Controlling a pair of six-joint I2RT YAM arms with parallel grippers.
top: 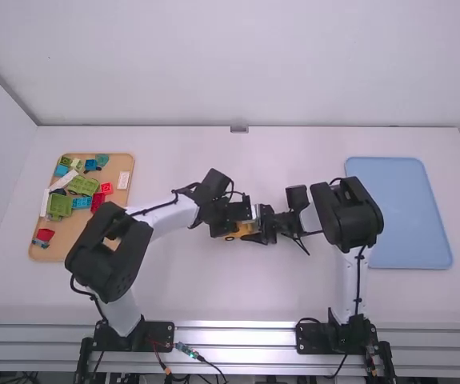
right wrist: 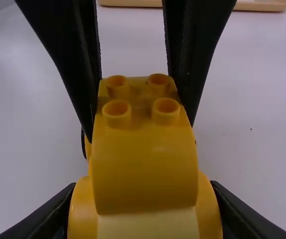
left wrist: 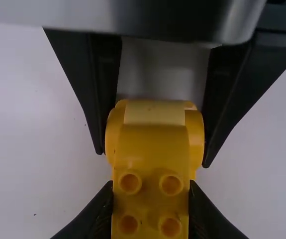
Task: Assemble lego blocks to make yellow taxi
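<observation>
1. The left hand grips the studded end of the yellow block assembly.
2. The right hand clamps its opposite, rounded end.
3. The assembly sits between both hands, near the middle of the tabletop.

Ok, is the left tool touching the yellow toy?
Touching. In the left wrist view, the left tool has its fingers against both sides of the yellow toy at its studded end.

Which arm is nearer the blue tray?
Right. The right arm is at the blue tray's left edge, its black elbow overlapping that edge as the high view shows it; the left arm is farther left.
</observation>
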